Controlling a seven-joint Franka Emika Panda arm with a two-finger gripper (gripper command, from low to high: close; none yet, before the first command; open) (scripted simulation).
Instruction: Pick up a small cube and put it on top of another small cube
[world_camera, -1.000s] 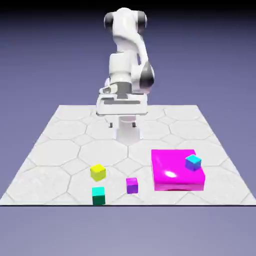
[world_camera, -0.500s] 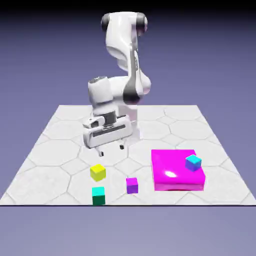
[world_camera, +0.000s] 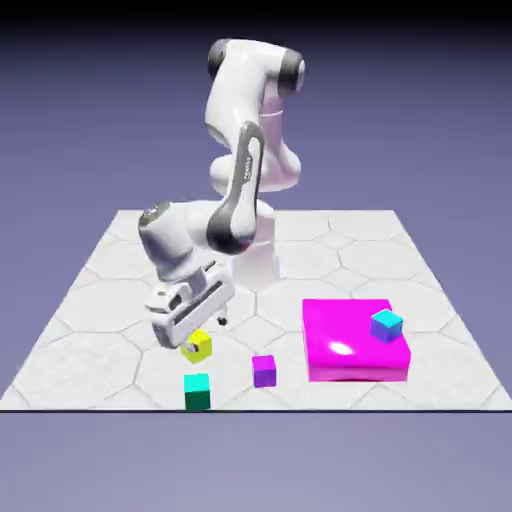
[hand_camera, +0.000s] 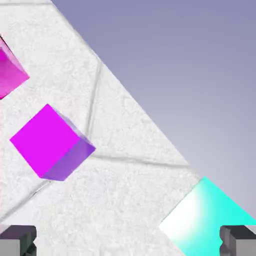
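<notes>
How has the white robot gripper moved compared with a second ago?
Yes. The gripper has swung down toward the exterior view's left, from above the arm's white base pedestal to just over the small yellow cube.

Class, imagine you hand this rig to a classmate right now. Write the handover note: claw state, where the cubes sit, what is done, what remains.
Claw: open, holding nothing, tilted low over the yellow cube.
Cubes: yellow, teal cube and purple cube sit apart on the table; blue cube rests on the magenta slab. In the hand view the purple cube and the teal one show; nothing lies between the fingertips.
Done: nothing grasped or stacked.
Left: close on one cube, lift it, set it on another.
</notes>
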